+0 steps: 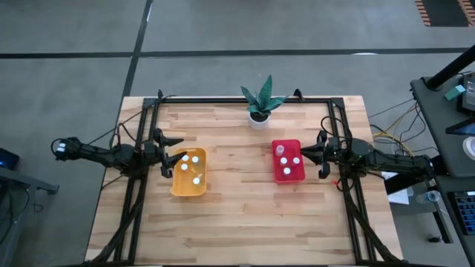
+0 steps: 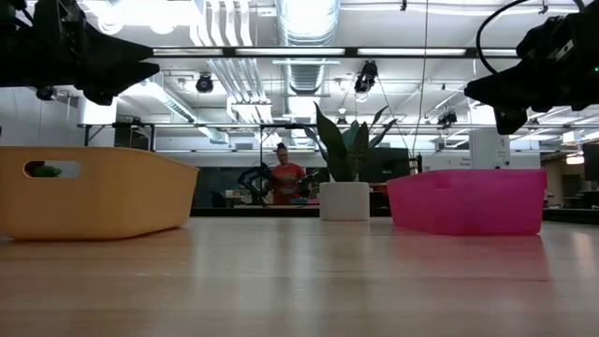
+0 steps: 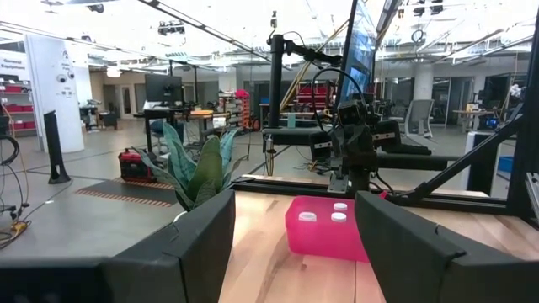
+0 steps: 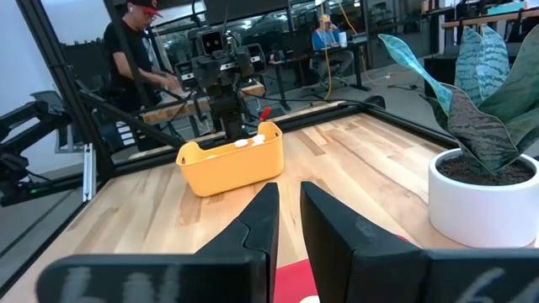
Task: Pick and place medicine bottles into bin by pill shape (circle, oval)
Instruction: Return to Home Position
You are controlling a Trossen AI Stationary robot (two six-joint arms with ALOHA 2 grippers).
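You'll find the medicine bottles (image 1: 196, 179) binned. Four white caps sit in the yellow bin (image 1: 175, 185), near-left of the plant pot (image 1: 259, 117), and four bottles sit in the red bin (image 1: 276, 176), near-right of it. The left gripper (image 1: 172, 156) hangs half open beside the yellow bin. The right gripper (image 1: 309, 154), nearly closed and empty, hangs beside the red one.

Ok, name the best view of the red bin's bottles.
High view: four bottles show inside the red bin. Left wrist view catches caps over the rim; low view only the wall; right wrist a red edge.
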